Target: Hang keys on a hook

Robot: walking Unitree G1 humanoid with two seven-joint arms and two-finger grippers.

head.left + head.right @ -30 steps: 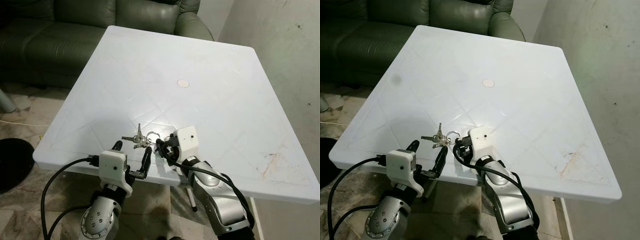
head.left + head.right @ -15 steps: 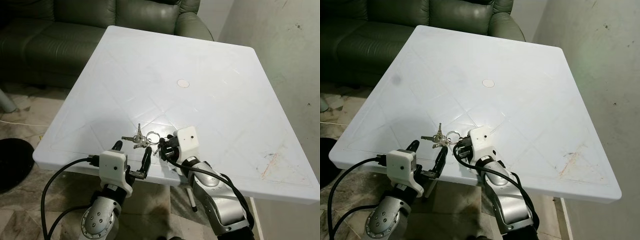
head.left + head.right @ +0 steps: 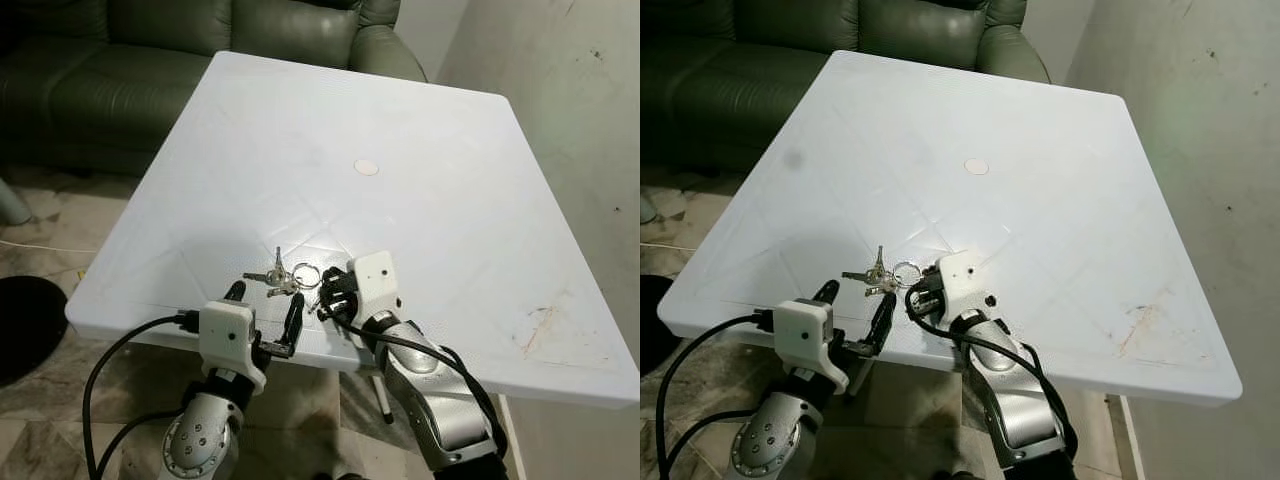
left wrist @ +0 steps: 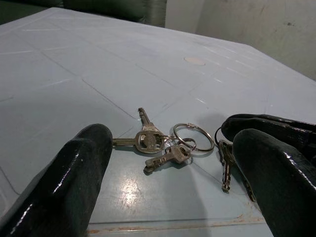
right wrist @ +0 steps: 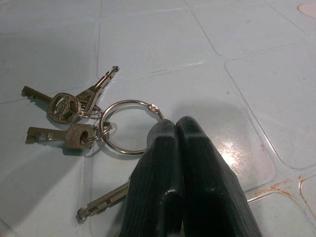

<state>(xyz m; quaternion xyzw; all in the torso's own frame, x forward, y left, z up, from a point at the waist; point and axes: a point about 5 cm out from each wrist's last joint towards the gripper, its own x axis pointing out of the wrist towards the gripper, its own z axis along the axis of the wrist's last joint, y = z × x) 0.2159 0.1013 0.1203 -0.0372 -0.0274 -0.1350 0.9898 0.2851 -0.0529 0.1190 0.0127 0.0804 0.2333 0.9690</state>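
Several keys (image 5: 66, 116) on a steel ring (image 5: 129, 127) lay flat on the white tabletop (image 3: 420, 130), close to its near edge and between the two arms. The right end effector (image 5: 174, 129) had its two black fingers pressed together with no gap, tips resting at the ring's rim; whether the wire was pinched between them or merely touched could not be told from the right wrist view. One more key (image 5: 101, 203) stuck out beside those fingers. The left end effector (image 4: 168, 163) stood spread wide at the tabletop's edge, holding nothing, the bunch lying just beyond its fingers (image 4: 64, 187).

The step in hand looked like the pick-up. To do it well, the right fingers should have caught the ring itself rather than a key blade, since the ring is what must slip over a hook. A thin wire lying flat gives little to bite on, so the tips would need to close across it squarely, perhaps after tipping the ring up against a key. A slow lift would show whether the bunch came along or slid free. The keys would swing loosely beneath the ring, so any carry should be steady. No hook could be made out around the tabletop or the green sofa (image 3: 130, 50) behind it.
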